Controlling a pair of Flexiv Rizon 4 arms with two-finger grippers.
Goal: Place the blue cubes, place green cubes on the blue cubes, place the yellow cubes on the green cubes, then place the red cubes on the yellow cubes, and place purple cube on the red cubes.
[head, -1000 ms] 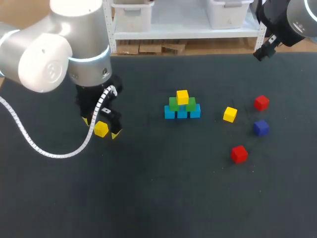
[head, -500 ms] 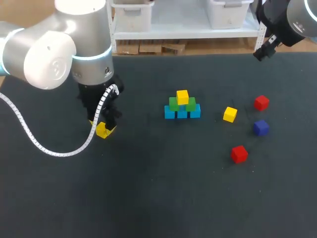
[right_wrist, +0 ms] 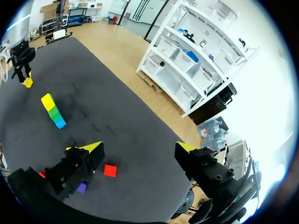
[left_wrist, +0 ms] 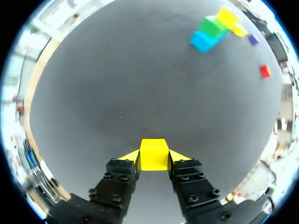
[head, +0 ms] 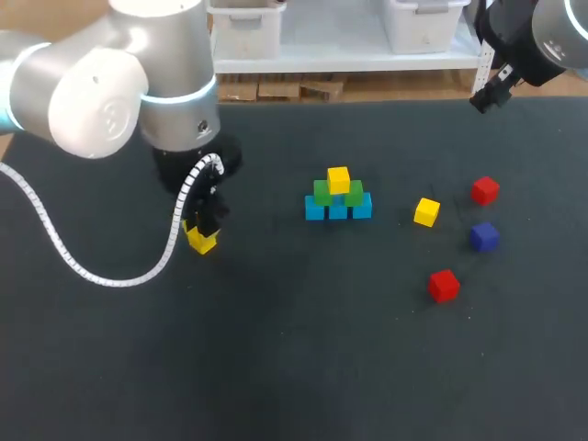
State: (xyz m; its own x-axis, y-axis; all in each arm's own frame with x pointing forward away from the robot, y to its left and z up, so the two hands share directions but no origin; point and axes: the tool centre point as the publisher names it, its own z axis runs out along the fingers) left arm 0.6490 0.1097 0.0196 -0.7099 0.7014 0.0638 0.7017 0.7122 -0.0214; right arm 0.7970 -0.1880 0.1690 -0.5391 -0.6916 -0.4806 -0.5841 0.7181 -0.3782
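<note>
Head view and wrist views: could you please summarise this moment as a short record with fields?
left end effector: shut on held yellow cube, left of the stack
right end effector: open, empty, at the far right
stack layers: blue cubes, green cubes, top yellow cube
loose, right of stack: loose yellow cube, far red cube, near red cube, purple cube

Matt table [head: 294,367] (smooth yellow cube [left_wrist: 154,154])
</note>
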